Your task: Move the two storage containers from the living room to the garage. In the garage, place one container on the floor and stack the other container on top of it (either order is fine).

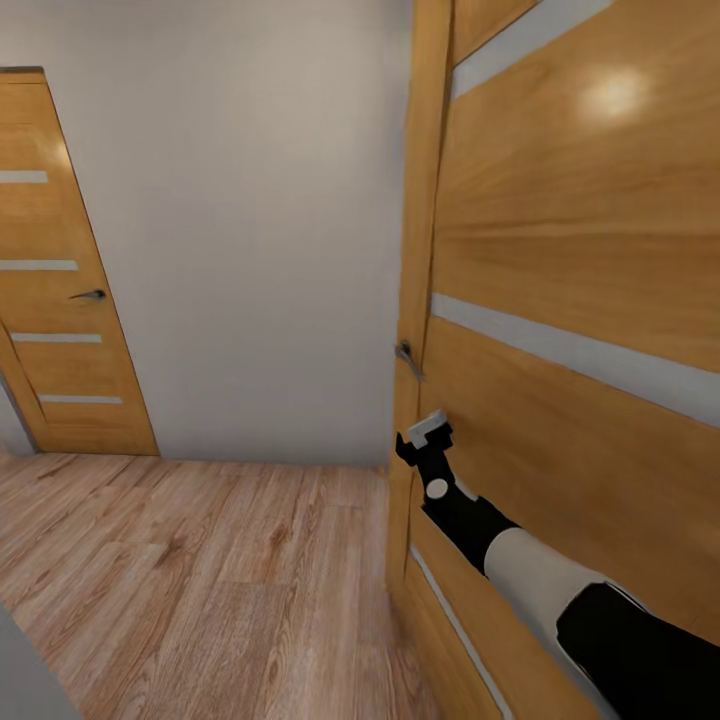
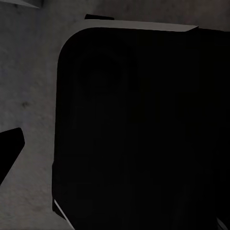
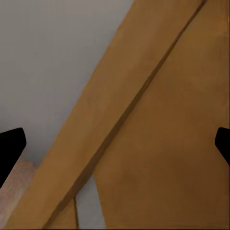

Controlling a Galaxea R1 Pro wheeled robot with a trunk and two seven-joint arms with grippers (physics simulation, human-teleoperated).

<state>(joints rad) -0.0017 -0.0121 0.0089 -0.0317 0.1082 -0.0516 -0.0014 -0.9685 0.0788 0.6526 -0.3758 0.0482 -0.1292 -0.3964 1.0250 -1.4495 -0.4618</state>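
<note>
The two storage containers are out of view. My right gripper (image 1: 425, 436) is held up against the edge of a big wooden door (image 1: 580, 250), just below its metal handle (image 1: 406, 357). In the right wrist view its fingertips (image 3: 10, 148) stand far apart with only the door's edge and the grey wall between them, so it is open and holds nothing. In the left wrist view one dark fingertip (image 2: 10, 146) stands wide at the side over a rough dark grey surface (image 2: 28, 86); a large black rounded body (image 2: 143, 129) hides the other.
I stand on light wood plank flooring (image 1: 200, 570) in a narrow space. A pale grey wall (image 1: 250, 200) closes it ahead. A second wooden door (image 1: 55, 300) with a dark handle (image 1: 90, 295) is shut at the far left. The big door fills the right side.
</note>
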